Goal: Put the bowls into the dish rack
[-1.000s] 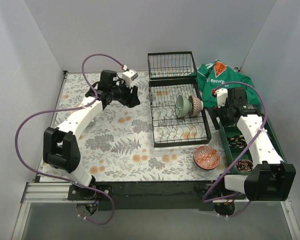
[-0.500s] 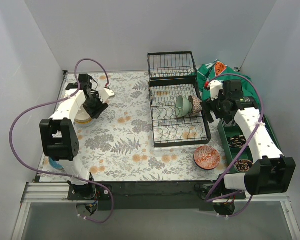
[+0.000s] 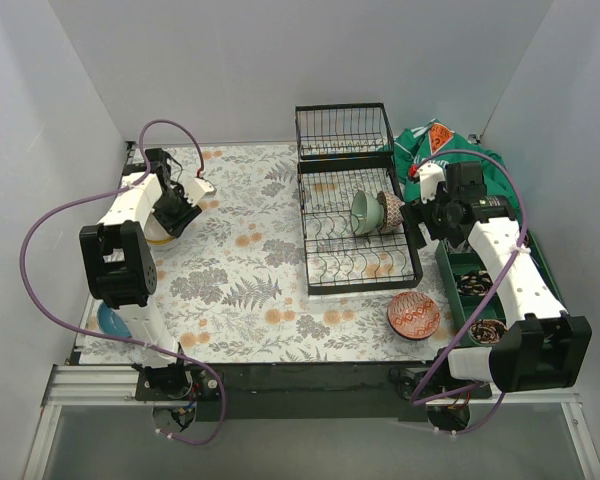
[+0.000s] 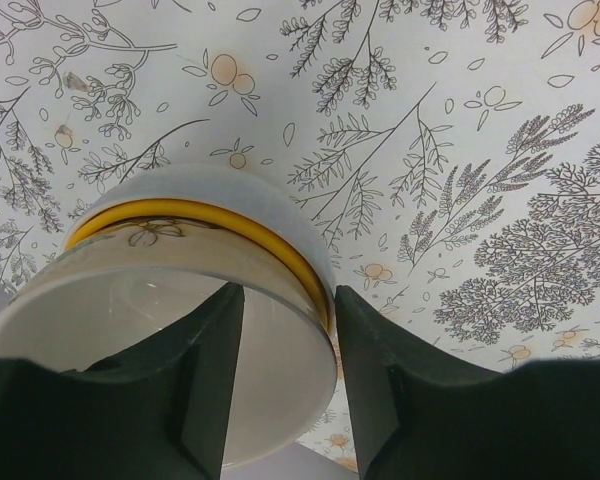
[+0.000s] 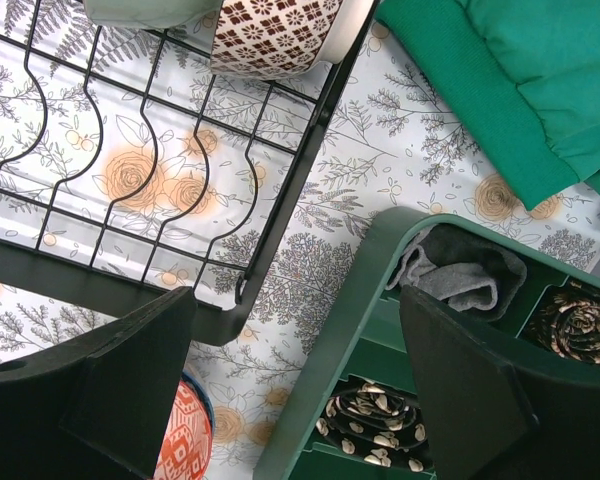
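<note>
The left fingers are half open and straddle the rim of a cream bowl, one inside and one outside. A gap shows beside the inner one, so nothing is gripped. The cream bowl sits nested in a yellow-rimmed bowl on the surface, well left of the rack. The right fingers are wide apart and empty, over the rack's right edge, beside a green tray. A mint bowl and a brown-patterned bowl stand in the rack. A red bowl lies just off the rack's near right corner. A blue bowl is far left of the rack.
</note>
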